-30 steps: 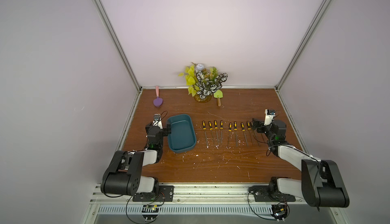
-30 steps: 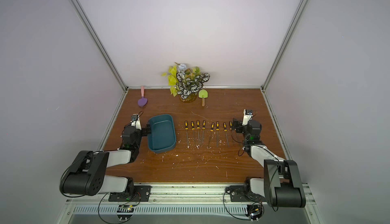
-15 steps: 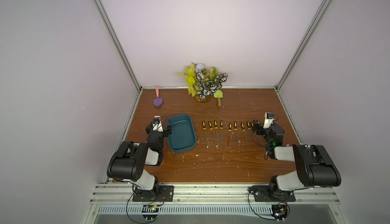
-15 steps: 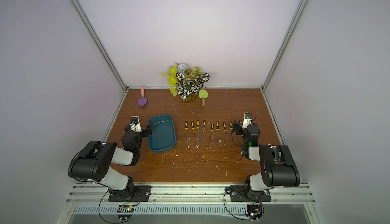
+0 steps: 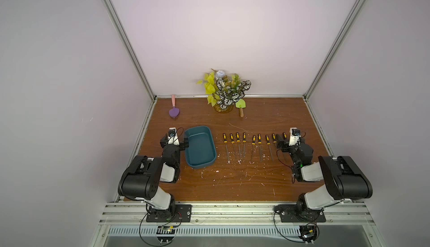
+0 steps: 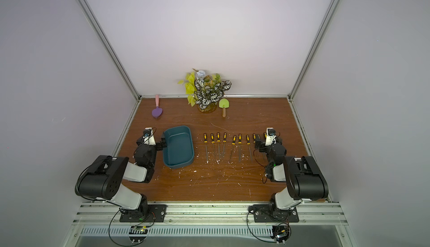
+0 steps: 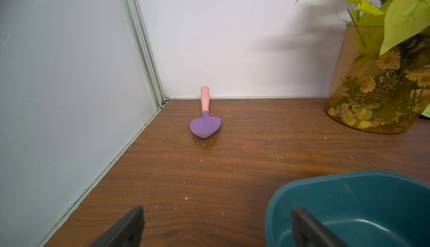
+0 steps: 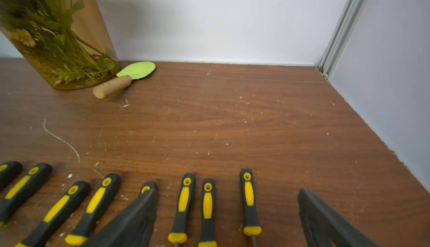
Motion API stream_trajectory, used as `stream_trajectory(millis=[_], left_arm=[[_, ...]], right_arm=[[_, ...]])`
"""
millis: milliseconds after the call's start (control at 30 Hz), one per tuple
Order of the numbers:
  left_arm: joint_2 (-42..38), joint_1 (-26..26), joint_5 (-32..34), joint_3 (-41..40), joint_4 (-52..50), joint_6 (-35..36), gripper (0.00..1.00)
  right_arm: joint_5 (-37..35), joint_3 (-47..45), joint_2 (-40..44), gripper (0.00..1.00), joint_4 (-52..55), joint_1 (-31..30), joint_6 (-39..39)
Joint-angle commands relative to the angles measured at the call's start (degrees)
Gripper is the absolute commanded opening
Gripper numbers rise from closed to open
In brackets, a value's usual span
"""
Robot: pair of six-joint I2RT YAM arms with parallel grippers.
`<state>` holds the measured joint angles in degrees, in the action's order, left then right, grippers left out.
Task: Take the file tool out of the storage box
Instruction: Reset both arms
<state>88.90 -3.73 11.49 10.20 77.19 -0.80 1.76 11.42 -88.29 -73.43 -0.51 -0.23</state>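
the dark teal storage box (image 5: 200,150) stands on the brown wooden table (image 5: 232,183), on the left side and about halfway between near and far, with its long side running from near to far. the file tools (image 5: 253,145) are outside the box: ten of them, as far as i can count in both top views, lie flat on the table in a row to the right of it. their black and yellow handles point to the far side and their thin metal blades to the near side. the left gripper (image 7: 217,211) is just beside the box's left wall, with its jaws wide apart and nothing between them. in the left wrist view one finger (image 7: 309,229) shows in front of the box's inside, at or over the rim, but i cannot tell if it touches the plastic. the right gripper (image 8: 226,190) is at the right end of the row, low over the handles, also spread wide and holding nothing. in the right wrist view three handles lie between its fingers, and a fourth handle (image 8: 146,188) is partly hidden behind one finger. at the far wall stands an amber vase with green and striped leaves (image 5: 224,92), with a small green trowel (image 5: 240,106) touching its right side. a purple shovel with a pink handle (image 5: 174,112) lies at the far left. small white crumbs (image 5: 237,162) are scattered on the wood near the blade tips.
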Motion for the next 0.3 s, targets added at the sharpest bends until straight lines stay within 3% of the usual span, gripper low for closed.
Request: stream_trajectory(millis=[0, 267], left_arm=[[0.39, 0.63, 0.64, 0.39, 1.38, -0.16, 1.0], [0.46, 0.65, 0.65, 0.39, 1.37, -0.18, 1.0]], right_arm=[[1.87, 1.06, -0.47, 0.99, -2.88, -0.27, -0.98], [1.67, 1.06, -0.17, 0.99, -2.41, -0.28, -1.19]])
